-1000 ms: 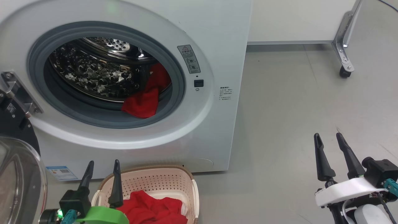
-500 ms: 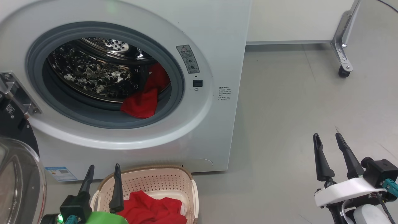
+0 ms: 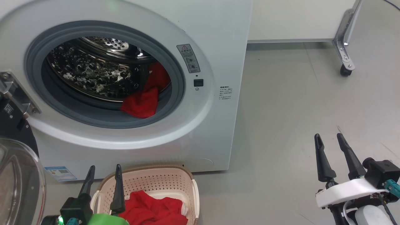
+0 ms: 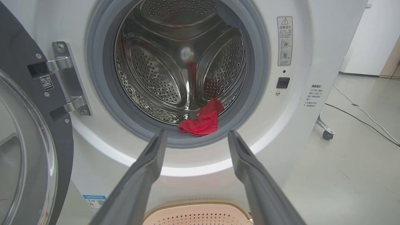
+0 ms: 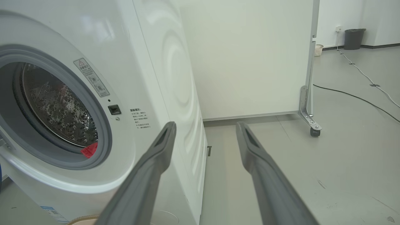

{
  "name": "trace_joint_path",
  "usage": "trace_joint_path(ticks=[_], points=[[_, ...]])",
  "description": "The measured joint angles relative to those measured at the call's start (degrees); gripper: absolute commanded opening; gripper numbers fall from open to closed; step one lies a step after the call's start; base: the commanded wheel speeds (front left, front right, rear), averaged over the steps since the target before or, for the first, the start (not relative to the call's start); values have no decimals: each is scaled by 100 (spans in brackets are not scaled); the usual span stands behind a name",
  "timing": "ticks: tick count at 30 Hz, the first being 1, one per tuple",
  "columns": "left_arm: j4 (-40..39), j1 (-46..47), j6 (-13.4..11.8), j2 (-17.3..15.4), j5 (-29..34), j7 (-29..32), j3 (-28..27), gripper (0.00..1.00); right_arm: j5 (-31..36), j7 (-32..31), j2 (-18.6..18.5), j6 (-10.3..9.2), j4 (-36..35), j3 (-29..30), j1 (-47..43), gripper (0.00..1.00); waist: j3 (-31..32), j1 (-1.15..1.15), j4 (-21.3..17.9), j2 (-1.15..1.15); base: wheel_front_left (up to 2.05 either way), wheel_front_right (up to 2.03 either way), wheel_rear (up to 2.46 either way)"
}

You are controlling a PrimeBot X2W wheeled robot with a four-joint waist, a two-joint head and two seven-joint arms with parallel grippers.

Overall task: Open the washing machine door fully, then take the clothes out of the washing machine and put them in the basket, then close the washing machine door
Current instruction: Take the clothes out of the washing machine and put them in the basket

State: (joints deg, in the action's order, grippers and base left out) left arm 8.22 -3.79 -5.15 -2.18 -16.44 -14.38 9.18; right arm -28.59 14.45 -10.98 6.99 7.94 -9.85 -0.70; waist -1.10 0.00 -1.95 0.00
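Left gripper (image 3: 105,166) sits slightly lower in the head view than a sec ago, nearer the bottom edge, by the left end of the basket (image 3: 156,180). The whole view has also nudged a touch, so part of that is camera. Right gripper (image 3: 328,135) is as before, parked over bare floor (image 3: 281,109), well to the right of the washing machine (image 3: 218,31). Both sets of jaws stand wide apart & empty. Judging by that, the left gripper looks btwn trips, w/ another reach into the drum likely next.

Washing machine door (image 3: 17,168) hangs swung open at far left, its glass bowl bulging out. The steel drum (image 3: 93,75) holds one red garment (image 3: 140,103), slumped at its lower right & spilling onto the grey rubber ring (image 3: 103,120). The cream basket stands on the floor just in front of the machine, w/ red cloth (image 3: 150,209) heaped inside & a bit of white at its right edge. Task approx halfway: the drum isn't emptied & the door isn't closed yet.
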Motion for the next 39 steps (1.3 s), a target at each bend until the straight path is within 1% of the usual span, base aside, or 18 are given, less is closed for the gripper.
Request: trace_joint_path(ticks=[21, 30, 39], points=[[-166, -56, -62, -9, 41, 0, 40, 100, 0, 0, -5, 0, -83, -36, -1, 100, -119, 0, -40, 0, 0, 0, 0], [-314, -90, -63, -20, 157, 0, 142, 100, -9, 0, -85, 0, -215, -82, 8, 100, -408, 0, -87, 0, 0, 0, 0], [-327, 12, -94, -27, 394, 0, 209, 100, -127, 0, -185, 0, -377, -237, 96, 100, -885, 0, -233, 0, 0, 0, 0]])
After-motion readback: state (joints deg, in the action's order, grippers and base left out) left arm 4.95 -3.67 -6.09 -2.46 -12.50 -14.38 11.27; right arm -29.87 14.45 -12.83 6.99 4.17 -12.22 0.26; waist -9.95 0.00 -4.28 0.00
